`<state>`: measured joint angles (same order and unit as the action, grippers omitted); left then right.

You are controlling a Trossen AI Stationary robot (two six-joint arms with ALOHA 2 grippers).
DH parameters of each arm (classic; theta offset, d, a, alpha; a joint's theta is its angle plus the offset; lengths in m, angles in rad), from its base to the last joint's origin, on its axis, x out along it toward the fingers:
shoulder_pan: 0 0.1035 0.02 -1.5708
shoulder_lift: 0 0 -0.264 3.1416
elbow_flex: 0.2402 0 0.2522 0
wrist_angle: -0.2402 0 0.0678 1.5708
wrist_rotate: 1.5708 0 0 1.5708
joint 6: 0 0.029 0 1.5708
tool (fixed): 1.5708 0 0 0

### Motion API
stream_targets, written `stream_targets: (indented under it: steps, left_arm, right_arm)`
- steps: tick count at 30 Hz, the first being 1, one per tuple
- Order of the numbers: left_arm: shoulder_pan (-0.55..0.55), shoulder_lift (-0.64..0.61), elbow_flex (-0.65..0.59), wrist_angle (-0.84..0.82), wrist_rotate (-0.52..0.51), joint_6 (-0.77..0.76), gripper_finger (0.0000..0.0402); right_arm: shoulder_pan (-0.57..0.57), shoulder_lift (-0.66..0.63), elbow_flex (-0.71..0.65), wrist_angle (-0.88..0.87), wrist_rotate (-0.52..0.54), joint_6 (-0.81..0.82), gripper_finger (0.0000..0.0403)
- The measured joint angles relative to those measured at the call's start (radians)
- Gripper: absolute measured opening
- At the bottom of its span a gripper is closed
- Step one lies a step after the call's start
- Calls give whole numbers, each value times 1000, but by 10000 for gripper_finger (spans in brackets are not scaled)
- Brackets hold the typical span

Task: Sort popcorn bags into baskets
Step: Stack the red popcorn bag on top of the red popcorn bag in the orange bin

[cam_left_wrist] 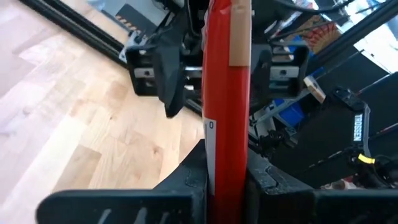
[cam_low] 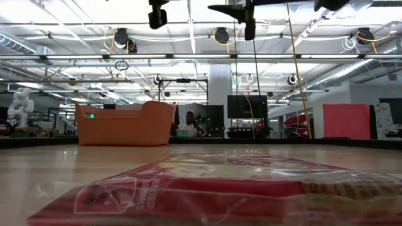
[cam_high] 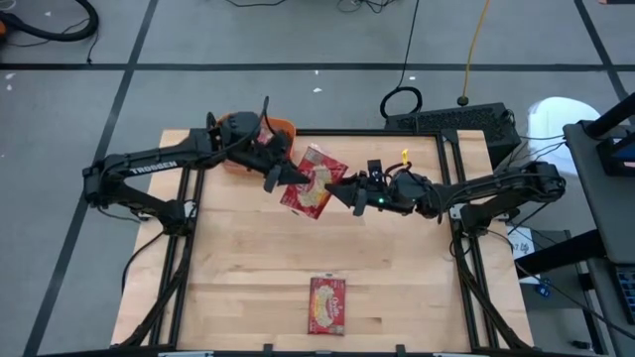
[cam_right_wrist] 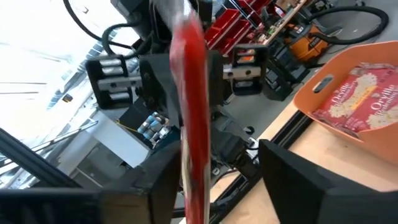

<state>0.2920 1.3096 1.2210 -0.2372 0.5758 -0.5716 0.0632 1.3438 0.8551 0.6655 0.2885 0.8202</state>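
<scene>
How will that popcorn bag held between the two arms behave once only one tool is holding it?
The held popcorn bag is thin and flat, so it probably sags from the left tool. It looks light. Its glossy wrapper may slip.

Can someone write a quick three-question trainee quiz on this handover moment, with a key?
1. True or false: the left hand is shut on the raised popcorn bag.
2. Where does the other loose bag lie?
A. In the middle of the table
B. Near the table's front edge
C. Leaning against the tub's outside wall
3. Fill in: the orange tub, at the table's far left corner, already holds at least one ____.

Key:
1. True. The right hand has its fingers apart beside the same bag.
2. B
3. Bag; one shows inside in the right wrist view.
</scene>
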Motion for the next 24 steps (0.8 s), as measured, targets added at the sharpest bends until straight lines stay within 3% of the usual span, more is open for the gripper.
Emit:
stream_targets:
  steps: [10, 20, 24]
  left_arm:
    - [121, -40, 1, -79, 92, 29, 45]
    - [295, -78, 0, -258, 127, 117, 51]
    - [397, -89, 0, -400, 126, 183, 47]
  right_arm:
    - [-2, -54, 0, -107, -1, 5, 255]
    - [-4, -144, -1, -326, -1, 7, 259]
    - [-4, -166, -1, -385, -1, 6, 259]
